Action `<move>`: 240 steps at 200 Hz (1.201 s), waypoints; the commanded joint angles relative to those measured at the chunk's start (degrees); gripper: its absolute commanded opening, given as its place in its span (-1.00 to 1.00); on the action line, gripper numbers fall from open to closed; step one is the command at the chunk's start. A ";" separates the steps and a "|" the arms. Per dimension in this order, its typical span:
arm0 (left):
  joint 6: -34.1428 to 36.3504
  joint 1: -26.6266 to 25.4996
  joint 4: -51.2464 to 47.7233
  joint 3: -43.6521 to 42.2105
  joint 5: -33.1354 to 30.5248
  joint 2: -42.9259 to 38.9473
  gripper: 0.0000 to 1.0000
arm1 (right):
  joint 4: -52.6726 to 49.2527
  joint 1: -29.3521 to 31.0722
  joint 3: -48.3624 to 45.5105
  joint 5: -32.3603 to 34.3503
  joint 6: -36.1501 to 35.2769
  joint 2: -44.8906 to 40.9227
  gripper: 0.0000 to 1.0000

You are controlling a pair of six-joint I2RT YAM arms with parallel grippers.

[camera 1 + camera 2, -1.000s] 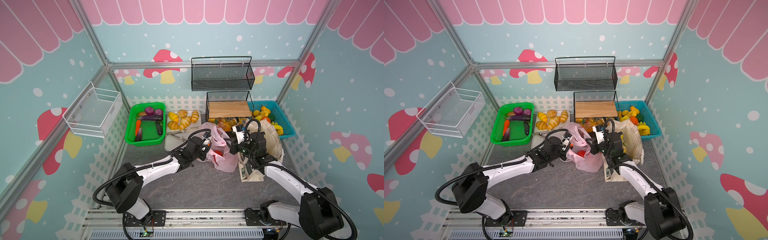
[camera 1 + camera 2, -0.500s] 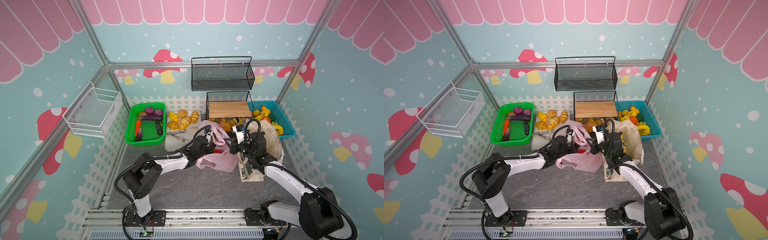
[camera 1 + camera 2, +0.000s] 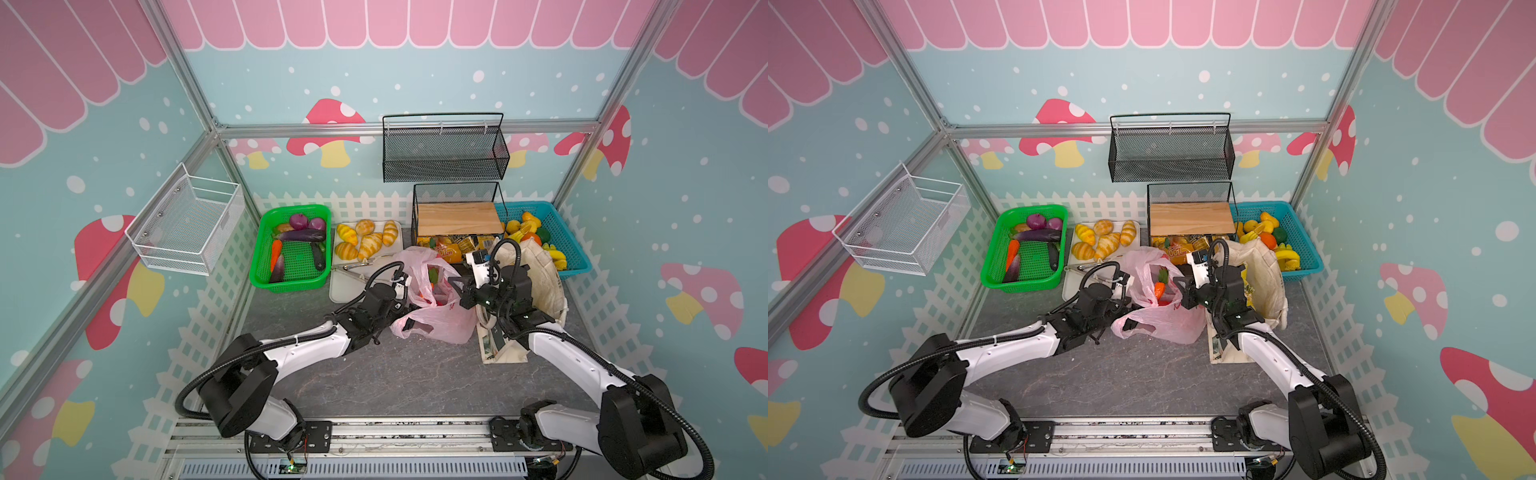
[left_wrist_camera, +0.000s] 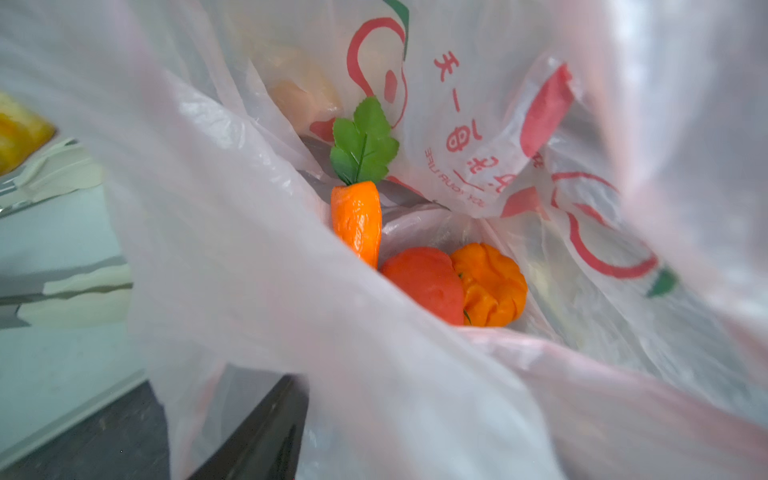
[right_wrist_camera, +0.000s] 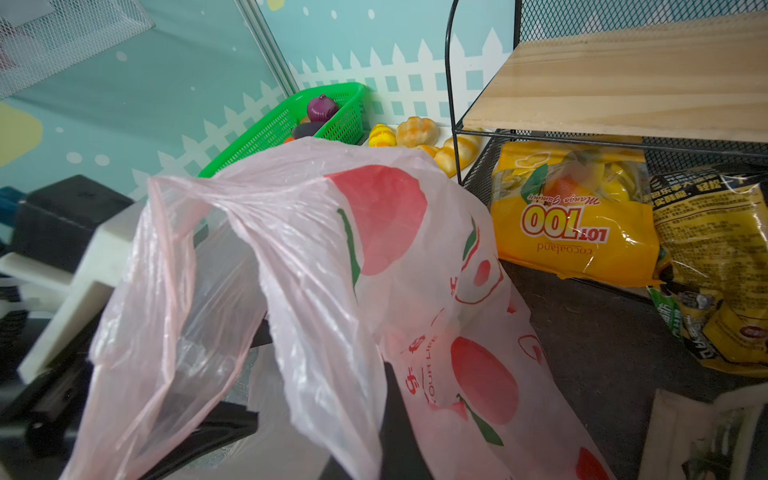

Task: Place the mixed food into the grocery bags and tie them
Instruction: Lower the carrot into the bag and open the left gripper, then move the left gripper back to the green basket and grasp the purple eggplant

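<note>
The pink plastic grocery bag (image 3: 440, 320) (image 3: 1167, 324) lies open at the table's middle. Inside it the left wrist view shows an orange carrot (image 4: 357, 220), a red tomato (image 4: 424, 286) and an orange pumpkin (image 4: 490, 286). My left gripper (image 3: 409, 311) (image 3: 1127, 309) sits at the bag's left rim, open, one dark finger (image 4: 257, 432) under draped film. My right gripper (image 3: 455, 286) (image 3: 1177, 284) is shut on the bag's right rim (image 5: 374, 332) and holds it up. The cream canvas tote (image 3: 540, 282) (image 3: 1262, 270) lies behind the right arm.
Yellow snack packets (image 5: 573, 216) (image 5: 715, 266) lie under the black wire rack with a wooden shelf (image 3: 457, 216). A green basket (image 3: 266, 232) of vegetables, a white tray (image 3: 345, 291) with bread rolls and a blue basket (image 3: 577, 257) of fruit line the back.
My left jaws have widened and the bag's near handle loop now lies slack on the table. The right gripper has stayed in place, still holding the rim.
</note>
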 commanded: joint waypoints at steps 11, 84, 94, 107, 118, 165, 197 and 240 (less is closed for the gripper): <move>-0.91 2.53 -8.76 -4.55 2.01 -7.10 0.30 | -0.72 -0.51 -1.10 2.12 -0.79 -0.94 -1.00; -10.80 18.91 -17.58 -2.47 -7.00 -17.55 0.33 | -0.30 -0.53 -1.24 1.79 -0.61 -0.68 -1.00; -13.00 23.50 -17.44 -0.05 -8.18 -16.05 0.34 | -0.19 -0.53 -1.29 1.62 -0.53 -0.79 -1.00; -13.97 27.96 -15.68 2.97 -10.08 -12.78 0.35 | -0.13 -0.52 -1.40 1.61 -0.48 -1.04 -1.00; -12.73 31.14 -14.79 6.64 -11.67 -8.75 0.36 | 0.01 -0.54 -1.44 1.31 -0.53 -1.25 -1.00; -0.99 39.84 -28.33 32.17 -22.55 16.67 0.38 | 0.00 -0.60 -1.63 1.23 -0.57 -2.32 -1.00; 4.67 42.88 -39.28 47.40 -27.17 29.97 0.37 | 0.06 -0.60 -1.59 0.97 -0.74 -2.16 -1.00; 7.78 47.54 -48.28 57.99 -28.63 39.69 0.36 | 0.33 -0.58 -1.76 0.51 -0.60 -2.25 -1.00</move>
